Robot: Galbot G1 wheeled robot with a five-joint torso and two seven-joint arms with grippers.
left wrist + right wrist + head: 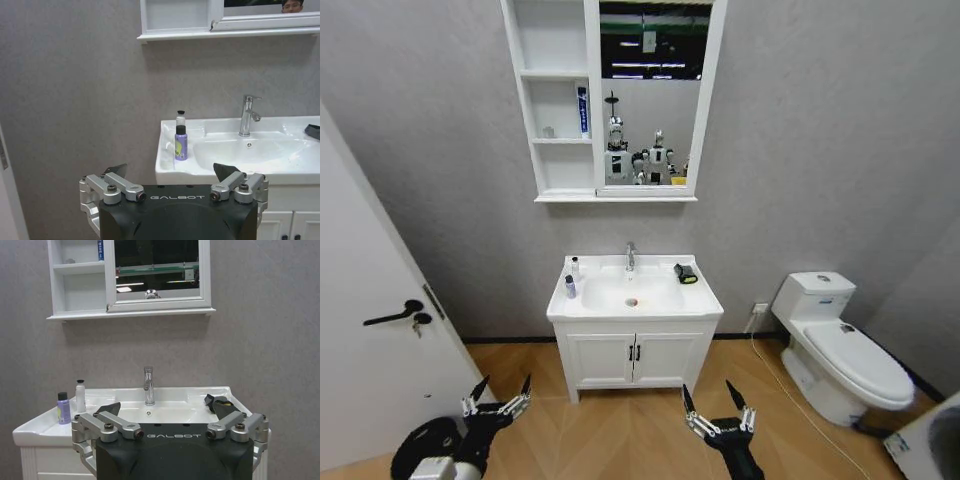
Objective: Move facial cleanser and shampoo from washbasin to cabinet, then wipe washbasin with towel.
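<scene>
Washbasin [705,297] bottles, towel [685,273] well ahead of both spread grippers.

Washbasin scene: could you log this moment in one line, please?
both grippers open, raised | purple and white bottles on white ceramic washbasin | black-grey towel by tap

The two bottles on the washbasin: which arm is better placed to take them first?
Probably the left. The purple bottle and the white bottle stand on the washbasin's left side, nearer the left end effector. The right end effector is open too, nearer the towel.
</scene>
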